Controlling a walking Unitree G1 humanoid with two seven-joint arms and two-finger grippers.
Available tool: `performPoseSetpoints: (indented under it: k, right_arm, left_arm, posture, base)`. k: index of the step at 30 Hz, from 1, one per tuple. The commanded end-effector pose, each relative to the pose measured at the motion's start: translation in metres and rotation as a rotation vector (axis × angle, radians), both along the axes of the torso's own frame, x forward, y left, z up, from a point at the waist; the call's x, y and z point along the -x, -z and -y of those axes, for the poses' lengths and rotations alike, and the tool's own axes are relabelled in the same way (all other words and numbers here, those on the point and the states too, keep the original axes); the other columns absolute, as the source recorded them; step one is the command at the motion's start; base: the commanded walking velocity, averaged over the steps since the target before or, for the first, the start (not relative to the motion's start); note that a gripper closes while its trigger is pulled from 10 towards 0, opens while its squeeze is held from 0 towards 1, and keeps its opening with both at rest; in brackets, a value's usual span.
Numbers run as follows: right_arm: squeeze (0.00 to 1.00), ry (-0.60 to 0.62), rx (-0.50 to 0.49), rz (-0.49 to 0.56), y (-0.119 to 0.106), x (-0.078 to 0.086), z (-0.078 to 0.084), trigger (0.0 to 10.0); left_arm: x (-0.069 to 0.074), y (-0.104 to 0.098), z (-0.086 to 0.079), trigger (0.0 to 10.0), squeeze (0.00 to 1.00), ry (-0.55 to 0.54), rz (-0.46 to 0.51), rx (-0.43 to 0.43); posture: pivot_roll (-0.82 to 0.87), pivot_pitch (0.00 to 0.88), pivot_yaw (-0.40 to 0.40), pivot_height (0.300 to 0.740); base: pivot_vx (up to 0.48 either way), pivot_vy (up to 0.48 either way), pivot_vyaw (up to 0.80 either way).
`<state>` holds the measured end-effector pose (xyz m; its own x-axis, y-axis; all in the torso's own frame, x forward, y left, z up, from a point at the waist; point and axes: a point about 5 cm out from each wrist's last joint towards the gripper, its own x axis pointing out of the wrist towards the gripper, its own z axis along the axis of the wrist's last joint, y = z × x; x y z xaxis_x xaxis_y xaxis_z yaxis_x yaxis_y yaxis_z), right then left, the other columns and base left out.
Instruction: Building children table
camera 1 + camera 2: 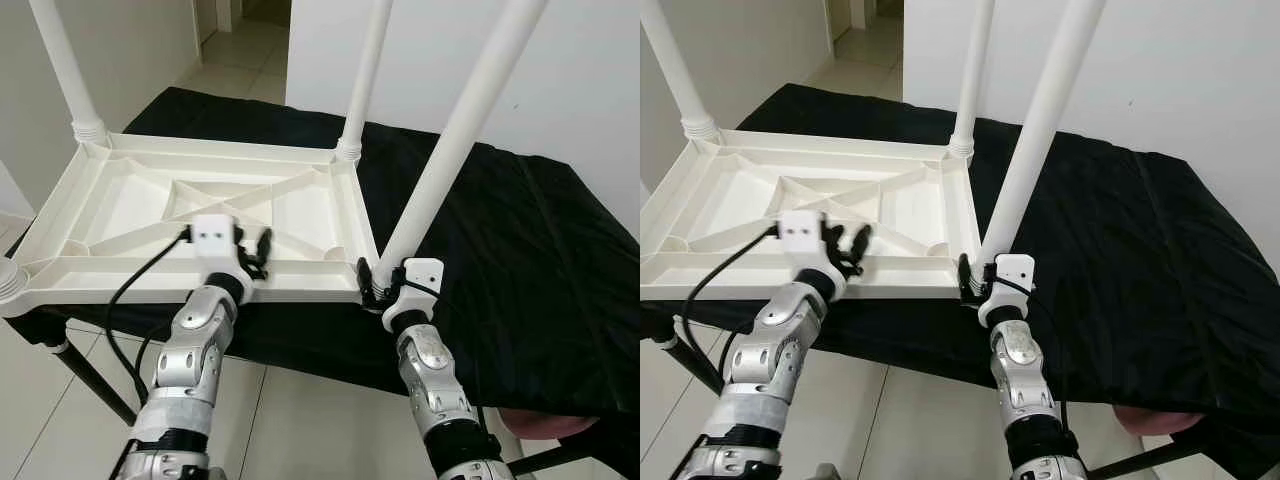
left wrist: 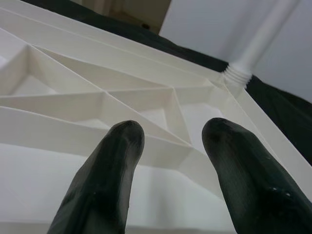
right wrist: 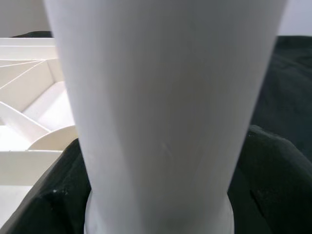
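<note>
Best to keep the right gripper (image 1: 372, 280) clamped low on the leg (image 1: 455, 140) at the top's (image 1: 150, 215) near corner (upside down on the cloth (image 1: 500, 240)), twisting squarely while the open left gripper (image 1: 258, 255) moves free above the top.

White ribbed tabletop (image 1: 130, 225), white legs (image 1: 465, 130), black cloth (image 1: 520, 240), black tool fingers (image 2: 112, 170)

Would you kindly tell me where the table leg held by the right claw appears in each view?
Left eye view: table leg slants from top right to the tabletop corner.
Right eye view: leg right of centre.
Left wrist view: not there.
Right wrist view: leg close, central.
Shared landmark: black cloth.
</note>
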<state>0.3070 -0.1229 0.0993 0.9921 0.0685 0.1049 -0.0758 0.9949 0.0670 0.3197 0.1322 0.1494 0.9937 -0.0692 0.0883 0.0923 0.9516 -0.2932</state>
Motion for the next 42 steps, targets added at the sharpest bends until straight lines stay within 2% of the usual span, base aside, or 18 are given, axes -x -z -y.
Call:
performPoseSetpoints:
  k: [1, 5, 8, 13, 16, 21, 23, 25, 30, 42]
  right_arm:
    - [0.00, 0.036, 0.003, 0.021, -0.003, 0.000, 0.006, 10.0]
    - [0.00, 0.042, 0.008, 0.028, -0.004, -0.001, 0.007, 10.0]
    - [0.00, 0.044, 0.009, 0.029, -0.004, -0.001, 0.006, 10.0]
    - [0.00, 0.039, 0.003, 0.038, -0.005, 0.000, -0.002, 10.0]
    - [0.00, 0.038, 0.013, 0.042, -0.005, 0.000, -0.004, 10.0]
    - [0.00, 0.039, 0.016, 0.050, -0.006, 0.000, -0.003, 10.0]
    - [0.00, 0.039, 0.016, 0.052, -0.005, 0.000, -0.003, 10.0]
    - [0.00, 0.039, 0.014, 0.050, -0.005, 0.001, -0.003, 10.0]
    - [0.00, 0.046, 0.010, 0.055, -0.005, 0.000, -0.002, 10.0]
    - [0.00, 0.038, 0.003, 0.052, -0.003, 0.001, -0.004, 10.0]
  left_arm:
    - [-0.001, 0.002, -0.002, 10.0, 0.00, -0.037, -0.004, 0.024]
    - [-0.001, 0.000, 0.001, 10.0, 0.00, -0.075, 0.007, 0.036]
    - [0.000, 0.000, 0.004, 10.0, 0.00, -0.065, 0.014, 0.025]
    - [0.006, -0.001, 0.012, 10.0, 0.00, -0.001, 0.076, -0.066]
    - [0.007, 0.000, 0.013, 10.0, 0.00, 0.006, 0.093, -0.085]
    - [0.009, 0.002, 0.017, 10.0, 0.00, 0.026, 0.116, -0.141]
    - [0.012, 0.005, 0.024, 10.0, 0.00, 0.090, 0.136, -0.191]
    - [0.013, 0.006, 0.027, 10.0, 0.00, 0.131, 0.142, -0.200]
    - [0.013, 0.008, 0.026, 10.0, 0.00, 0.158, 0.146, -0.239]
    - [0.015, 0.009, 0.026, 10.0, 0.00, 0.182, 0.158, -0.251]
  posture:
    - [-0.05, 0.000, -0.096, 0.740]
    - [-0.04, 0.000, -0.091, 0.740]
    - [-0.04, 0.000, -0.084, 0.740]
    - [-0.03, 0.000, -0.075, 0.740]
    - [-0.03, 0.000, -0.075, 0.740]
    - [-0.03, 0.000, -0.070, 0.740]
    - [-0.03, 0.000, -0.070, 0.740]
    - [-0.03, 0.000, -0.070, 0.740]
    - [-0.03, 0.000, -0.065, 0.740]
    - [-0.02, 0.000, -0.047, 0.740]
  base:
    - [0.000, 0.000, 0.00]
    - [0.000, 0.000, 0.00]
    - [0.000, 0.000, 0.00]
    - [0.000, 0.000, 0.00]
    - [0.000, 0.000, 0.00]
    - [0.000, 0.000, 0.00]
    - [0.000, 0.000, 0.00]
    - [0.000, 0.000, 0.00]
    - [0.000, 0.000, 0.00]
    - [0.000, 0.000, 0.00]
